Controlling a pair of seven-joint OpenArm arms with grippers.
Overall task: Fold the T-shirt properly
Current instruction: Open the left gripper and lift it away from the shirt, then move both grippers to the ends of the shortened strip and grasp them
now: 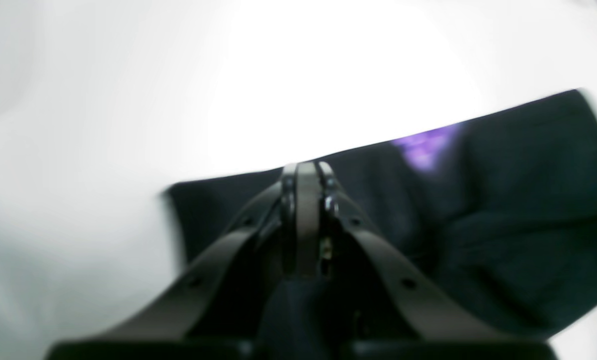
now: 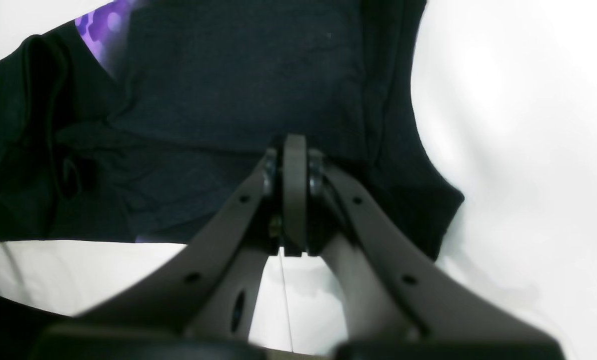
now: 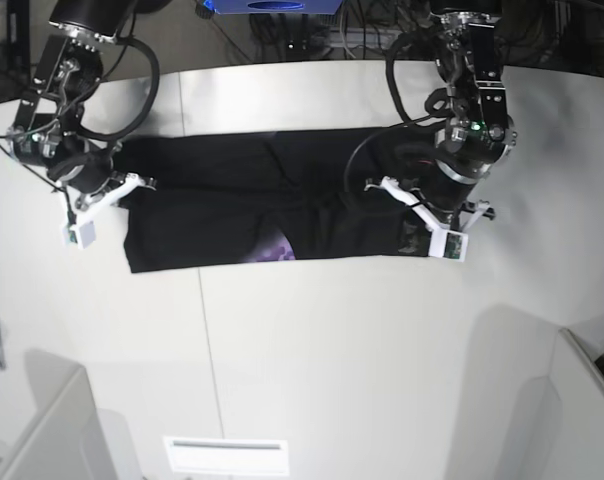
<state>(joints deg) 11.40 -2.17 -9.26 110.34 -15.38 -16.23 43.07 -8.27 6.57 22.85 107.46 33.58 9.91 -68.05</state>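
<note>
White table (image 3: pixel 312 350) bears the T-shirt (image 3: pixel 232 205); both tools (image 1: pixel 306 167) (image 2: pixel 294 142) pressed together, angled down.

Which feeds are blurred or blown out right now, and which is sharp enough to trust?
Left wrist view: motion-smeared, table blown out white, T-shirt soft. Right wrist view: sharper, cloth weave visible, glare at right. Base view: sharpest, evenly lit.
</note>
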